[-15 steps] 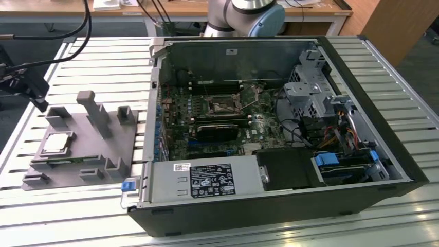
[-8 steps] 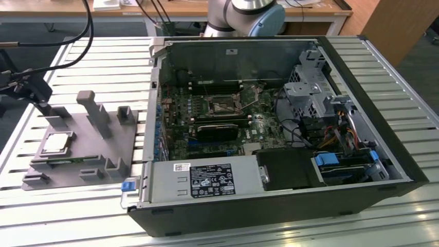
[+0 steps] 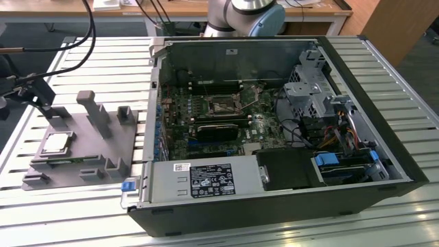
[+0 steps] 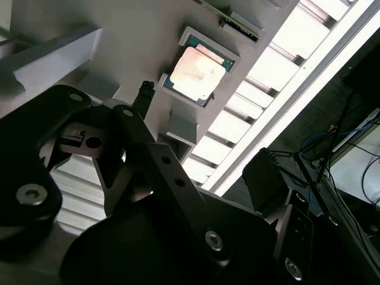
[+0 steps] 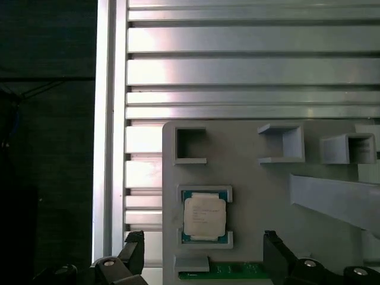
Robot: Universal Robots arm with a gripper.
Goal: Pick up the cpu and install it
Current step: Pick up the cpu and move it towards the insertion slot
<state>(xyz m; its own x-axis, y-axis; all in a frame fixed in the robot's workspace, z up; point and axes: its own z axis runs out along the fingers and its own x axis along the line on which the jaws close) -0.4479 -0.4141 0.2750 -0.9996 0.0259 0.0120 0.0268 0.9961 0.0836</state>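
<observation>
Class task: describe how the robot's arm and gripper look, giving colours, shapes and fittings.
The arm has a rounded silver-grey joint housing with a pale blue cap. The gripper is black, built of angular linked bars with silver bolt heads. Its fingers taper to narrow tips.

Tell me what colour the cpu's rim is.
Green, around a silver top; the cpu shows it best in the first wrist view.

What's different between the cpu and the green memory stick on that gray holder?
The cpu is square with a shiny silver top; the memory stick is a long, narrow green strip. The cpu sits inside raised brackets; the memory stick lies just outside them. Both rest on the gray holder.
</observation>
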